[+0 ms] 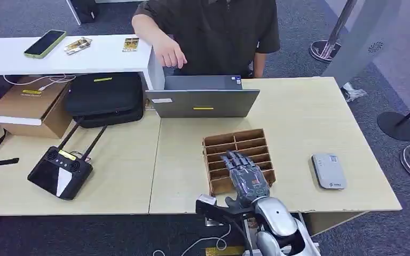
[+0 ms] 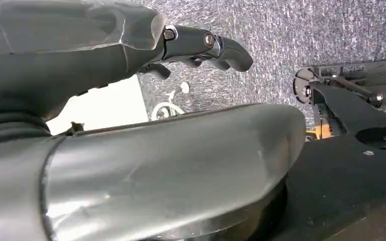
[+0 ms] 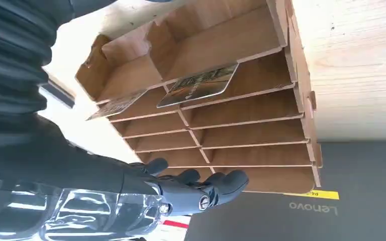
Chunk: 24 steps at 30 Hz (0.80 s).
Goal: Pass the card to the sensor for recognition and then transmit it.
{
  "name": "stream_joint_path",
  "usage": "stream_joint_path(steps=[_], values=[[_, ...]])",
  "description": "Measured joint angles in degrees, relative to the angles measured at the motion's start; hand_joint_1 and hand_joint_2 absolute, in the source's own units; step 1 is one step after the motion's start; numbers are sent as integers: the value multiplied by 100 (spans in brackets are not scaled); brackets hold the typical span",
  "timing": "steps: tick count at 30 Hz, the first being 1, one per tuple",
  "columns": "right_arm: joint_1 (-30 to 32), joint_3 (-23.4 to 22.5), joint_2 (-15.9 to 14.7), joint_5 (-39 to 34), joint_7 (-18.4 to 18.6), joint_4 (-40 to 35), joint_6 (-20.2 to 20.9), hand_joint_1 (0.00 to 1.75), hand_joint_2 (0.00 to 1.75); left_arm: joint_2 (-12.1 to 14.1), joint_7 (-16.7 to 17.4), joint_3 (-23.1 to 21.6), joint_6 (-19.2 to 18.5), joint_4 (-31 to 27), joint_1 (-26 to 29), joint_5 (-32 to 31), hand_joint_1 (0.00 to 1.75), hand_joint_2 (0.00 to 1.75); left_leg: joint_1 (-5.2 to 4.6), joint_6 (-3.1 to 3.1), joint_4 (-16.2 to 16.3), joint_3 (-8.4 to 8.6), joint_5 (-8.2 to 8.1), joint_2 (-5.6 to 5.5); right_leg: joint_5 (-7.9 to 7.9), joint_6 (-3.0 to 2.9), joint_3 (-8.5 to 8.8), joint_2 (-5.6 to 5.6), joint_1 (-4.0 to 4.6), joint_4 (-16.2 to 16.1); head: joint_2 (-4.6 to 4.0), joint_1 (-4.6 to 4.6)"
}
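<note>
A wooden slotted card rack (image 1: 245, 140) stands on the table in front of the laptop. My right hand (image 1: 245, 173) hovers flat over its near half, fingers stretched out and holding nothing. In the right wrist view, a printed card (image 3: 198, 85) leans in one slot of the rack (image 3: 261, 125) and a second card (image 3: 118, 104) lies in the neighbouring slot. The fingers (image 3: 201, 190) of my right hand are above the slots and apart from both cards. The grey-white card sensor (image 1: 329, 170) lies flat to the right of the rack. My left hand (image 2: 95, 60) hangs over the carpet, holding nothing.
A person (image 1: 208, 32) sits behind the grey laptop (image 1: 203, 98), one hand on a white shelf (image 1: 10, 61) carrying a phone (image 1: 45, 42) and loose cards (image 1: 78, 45). A black remote controller (image 1: 61, 170), a black bag (image 1: 104, 96) and a cardboard box (image 1: 29, 104) occupy the left table.
</note>
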Motion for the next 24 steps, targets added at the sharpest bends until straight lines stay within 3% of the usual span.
stream_joint_path(steps=[24], values=[[-43,72,2,-63,-184,94,11,0,175,-11,48,66,-15,0,0,-52,0,0,0,0,0,-1,0,-1,0,0,1,-1,0,0,0,0]])
